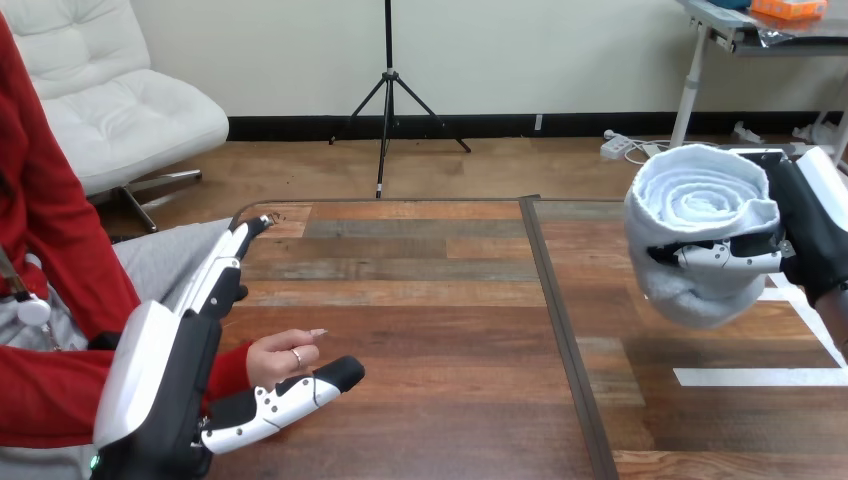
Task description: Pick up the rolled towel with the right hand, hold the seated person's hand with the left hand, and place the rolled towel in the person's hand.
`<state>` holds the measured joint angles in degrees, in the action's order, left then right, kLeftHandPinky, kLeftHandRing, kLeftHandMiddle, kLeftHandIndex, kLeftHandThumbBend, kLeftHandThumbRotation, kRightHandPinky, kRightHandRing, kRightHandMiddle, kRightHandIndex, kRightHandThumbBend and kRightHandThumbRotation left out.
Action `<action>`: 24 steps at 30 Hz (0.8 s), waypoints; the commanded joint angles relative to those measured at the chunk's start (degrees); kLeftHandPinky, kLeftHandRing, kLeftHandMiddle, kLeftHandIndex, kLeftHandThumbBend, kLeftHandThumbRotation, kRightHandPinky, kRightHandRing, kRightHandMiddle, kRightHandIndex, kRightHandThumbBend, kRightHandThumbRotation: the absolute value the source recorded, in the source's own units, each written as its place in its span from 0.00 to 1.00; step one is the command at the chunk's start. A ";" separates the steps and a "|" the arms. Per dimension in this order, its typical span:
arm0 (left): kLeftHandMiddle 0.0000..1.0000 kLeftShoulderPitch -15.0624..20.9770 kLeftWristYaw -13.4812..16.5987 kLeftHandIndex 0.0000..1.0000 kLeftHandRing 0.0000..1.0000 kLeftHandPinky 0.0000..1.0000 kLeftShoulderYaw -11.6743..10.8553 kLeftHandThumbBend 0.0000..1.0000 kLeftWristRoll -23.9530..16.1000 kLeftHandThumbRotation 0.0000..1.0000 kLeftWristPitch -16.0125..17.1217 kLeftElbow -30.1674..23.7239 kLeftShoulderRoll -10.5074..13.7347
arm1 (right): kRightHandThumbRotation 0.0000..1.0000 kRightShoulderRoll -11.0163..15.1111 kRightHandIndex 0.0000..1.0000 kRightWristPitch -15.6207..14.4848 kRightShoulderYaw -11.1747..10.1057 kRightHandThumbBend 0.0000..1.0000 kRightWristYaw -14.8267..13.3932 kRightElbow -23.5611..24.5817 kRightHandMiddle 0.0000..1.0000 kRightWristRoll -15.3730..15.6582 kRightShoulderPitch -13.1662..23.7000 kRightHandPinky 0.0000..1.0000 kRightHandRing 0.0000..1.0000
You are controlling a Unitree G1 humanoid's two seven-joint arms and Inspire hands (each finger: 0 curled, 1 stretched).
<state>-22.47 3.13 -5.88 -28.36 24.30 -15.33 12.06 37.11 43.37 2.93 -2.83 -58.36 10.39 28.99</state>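
**Status: towel secured in right hand; left hand open at the person's hand**

Right hand. My right hand (815, 235) is at the right edge of the head view and is closed on the rolled towel (700, 235). One black-and-white finger (728, 257) is wrapped across the near face of the roll. The rest of the hand sits behind and to the right of it. The towel is white. Its spiral end is turned toward the camera. It is held up off the wooden table (430, 300), over the table's right part. White tape marks (760, 376) lie on the boards below and beside it.

Left hand. My left hand (150, 375) is at the lower left, at the table's near left corner. Its fingers (225, 258) are straight and point away from me along the table's left edge. The thumb (300, 392) reaches out to the right, high over the boards. I record this hand as open.

The person's hand (282, 355) comes out of a red sleeve (60, 390) and shows in the gap between my thumb and my fingers, directly above the thumb in the view. It lies below the thumb, not touching it. I see nothing of mine curled round it, so I do not record a hold.

Separation. The towel and the person's hand are well apart. A dark seam (560, 320) in the tabletop runs between them.
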 commanded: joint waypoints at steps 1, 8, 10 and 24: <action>0.99 2.97 1.42 0.95 0.94 0.79 -1.22 1.00 -2.45 0.64 -1.02 -2.15 1.65 | 0.00 -0.95 0.44 1.51 -2.75 0.76 -0.45 -0.22 0.44 -1.74 3.65 0.36 0.41; 0.98 3.81 2.28 0.96 0.95 0.78 -1.47 1.00 -4.73 0.65 -1.29 -1.88 2.92 | 0.00 -0.98 0.44 0.98 -2.84 0.76 -0.74 -0.27 0.44 -0.70 3.44 0.36 0.41; 0.98 4.00 2.35 0.96 0.95 0.78 -1.50 1.00 -5.06 0.65 -1.37 -1.74 3.27 | 0.00 -1.03 0.44 1.04 -2.88 0.76 -0.71 -0.38 0.44 -0.61 3.44 0.37 0.41; 0.95 5.67 1.62 0.93 0.94 0.83 -1.56 1.00 -10.59 0.71 -3.80 -1.23 6.95 | 0.00 -1.19 0.44 0.77 -2.84 0.77 -0.38 -0.39 0.43 -0.26 3.22 0.36 0.41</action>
<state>-20.95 4.55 -6.99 -37.49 21.43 -15.36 16.65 36.25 43.40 1.85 -2.83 -60.02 10.94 28.97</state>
